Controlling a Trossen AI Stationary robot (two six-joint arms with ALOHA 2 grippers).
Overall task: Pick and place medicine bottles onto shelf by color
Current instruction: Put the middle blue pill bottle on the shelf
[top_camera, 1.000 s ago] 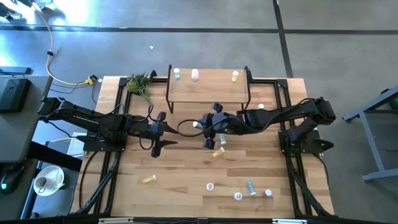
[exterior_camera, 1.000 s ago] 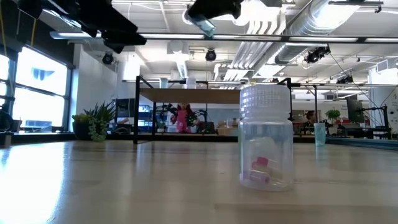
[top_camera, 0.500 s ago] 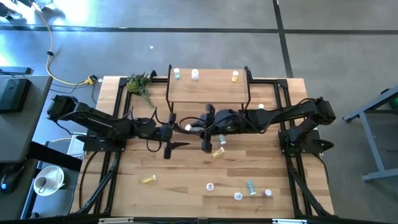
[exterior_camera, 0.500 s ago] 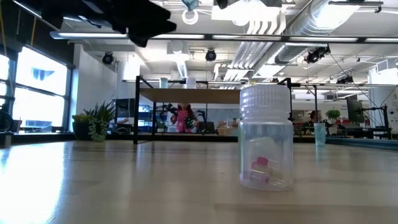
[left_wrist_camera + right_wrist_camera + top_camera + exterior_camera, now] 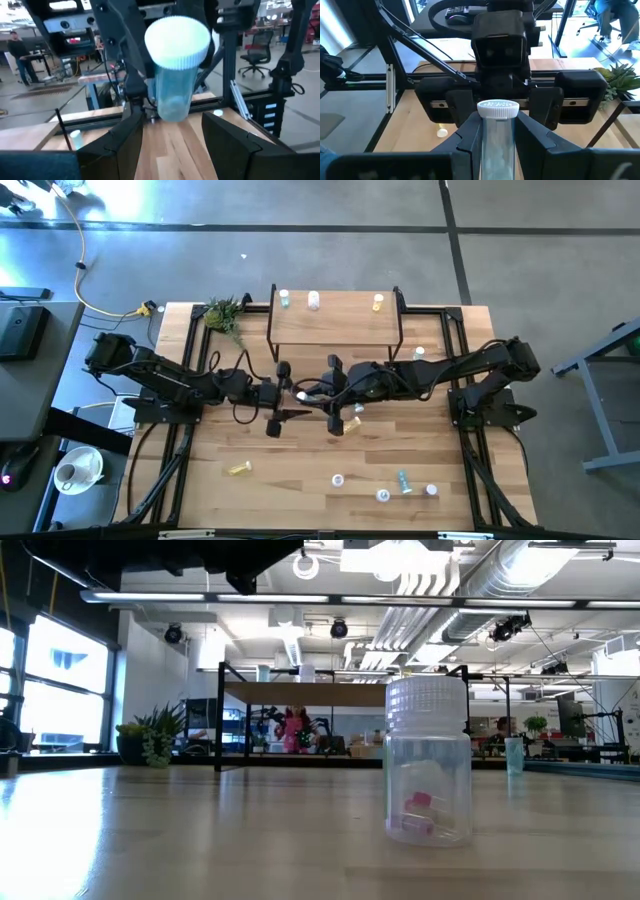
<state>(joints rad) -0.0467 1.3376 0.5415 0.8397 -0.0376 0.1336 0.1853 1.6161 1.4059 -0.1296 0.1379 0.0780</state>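
You were mid-handover above the middle of the slatted wooden table (image 5: 200, 480), just in front of the low light-wood shelf (image 5: 335, 325). To do it well, you needed both arms steady. Your right gripper (image 5: 496, 150) was clamped on the pale blue, white-capped medicine bottle (image 5: 172, 70); your left gripper (image 5: 172, 132) stood open at its bottom end, not yet closed
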